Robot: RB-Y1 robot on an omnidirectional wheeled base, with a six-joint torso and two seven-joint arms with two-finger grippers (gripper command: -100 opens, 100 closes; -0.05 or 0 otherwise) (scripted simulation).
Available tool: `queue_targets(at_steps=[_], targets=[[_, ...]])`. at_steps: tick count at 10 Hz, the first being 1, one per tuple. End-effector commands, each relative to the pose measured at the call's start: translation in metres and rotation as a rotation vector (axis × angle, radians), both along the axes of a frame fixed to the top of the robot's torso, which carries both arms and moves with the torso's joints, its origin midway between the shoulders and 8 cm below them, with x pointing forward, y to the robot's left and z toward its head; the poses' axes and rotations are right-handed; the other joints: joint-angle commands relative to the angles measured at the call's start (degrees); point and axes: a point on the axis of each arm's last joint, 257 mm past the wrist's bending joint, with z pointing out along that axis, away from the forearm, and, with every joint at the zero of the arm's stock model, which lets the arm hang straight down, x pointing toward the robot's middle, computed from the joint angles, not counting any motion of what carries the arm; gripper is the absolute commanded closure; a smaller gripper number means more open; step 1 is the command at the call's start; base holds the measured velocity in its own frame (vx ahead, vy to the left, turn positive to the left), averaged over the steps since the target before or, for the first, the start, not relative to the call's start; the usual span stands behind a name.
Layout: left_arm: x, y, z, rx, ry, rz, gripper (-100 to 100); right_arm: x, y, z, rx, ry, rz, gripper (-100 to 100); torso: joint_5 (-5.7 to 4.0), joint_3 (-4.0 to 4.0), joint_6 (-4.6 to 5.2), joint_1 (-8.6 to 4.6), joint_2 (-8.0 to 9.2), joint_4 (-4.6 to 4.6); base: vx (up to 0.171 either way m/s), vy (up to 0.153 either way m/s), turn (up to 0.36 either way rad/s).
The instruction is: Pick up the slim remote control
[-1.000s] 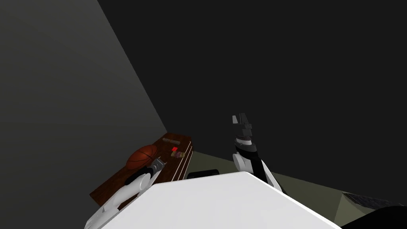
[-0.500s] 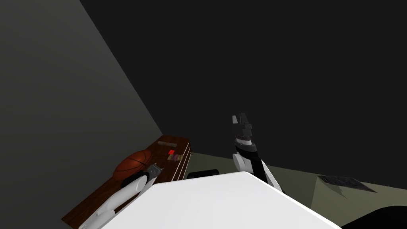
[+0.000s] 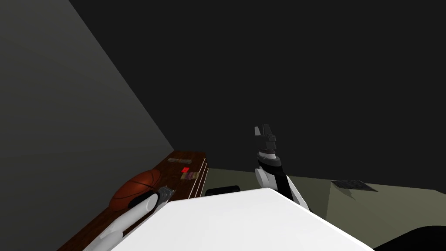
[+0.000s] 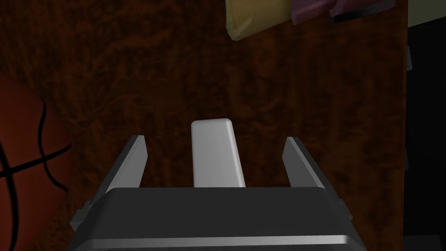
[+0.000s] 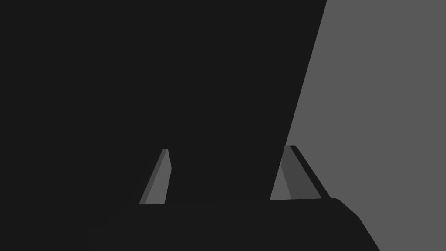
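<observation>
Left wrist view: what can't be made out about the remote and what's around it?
remote: near end hidden by left gripper body.
basketball: cut off by the edge.
yellow and purple items: cut off by the edge, kind unclear.
Head view, small things beyond the basketball: too small to name.

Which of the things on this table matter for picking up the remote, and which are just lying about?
For the job:
- white remote, between the jaws of the open left gripper
- wooden table under it

Just lying about:
- basketball
- yellow packet
- purple packets
- small red thing
- right gripper, raised, open, idle
</observation>
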Motion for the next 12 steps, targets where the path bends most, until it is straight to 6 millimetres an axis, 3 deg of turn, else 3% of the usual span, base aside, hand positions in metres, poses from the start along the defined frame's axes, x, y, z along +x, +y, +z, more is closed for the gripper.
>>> queue_targets(at_steps=[1,4,6,7,12], targets=[[-0.022,0.011,-0.008,-0.037,0.058,0.068,-100,0.0,0.0,0.0,0.0,0.0,0.0,0,0.0,0.0,0.0,0.0,0.0,0.0,0.008,0.039,-0.339],[-0.048,0.016,-0.02,-0.069,0.124,0.123,-100,0.0,0.0,0.0,0.0,0.0,0.0,0,0.02,0.01,-0.03,0.06,0.02,0.0,0.002,0.038,-0.084],[-0.08,0.021,-0.031,-0.119,0.204,0.209,-100,0.0,0.0,0.0,0.0,0.0,0.0,0,0.01,0.01,-0.04,0.05,0.02,0.0,0.002,0.042,-0.183],[-0.081,0.02,-0.031,-0.12,0.206,0.209,-100,0.0,0.0,0.0,0.0,0.0,0.0,0,0.02,0.01,-0.04,0.09,0.02,0.0,-0.002,0.045,-0.078],[-0.147,0.01,-0.05,-0.228,0.362,0.363,-100,0.0,0.0,0.0,0.0,0.0,0.0,0,0.04,0.03,-0.07,0.15,0.06,0.0,-0.007,0.054,-0.135]])
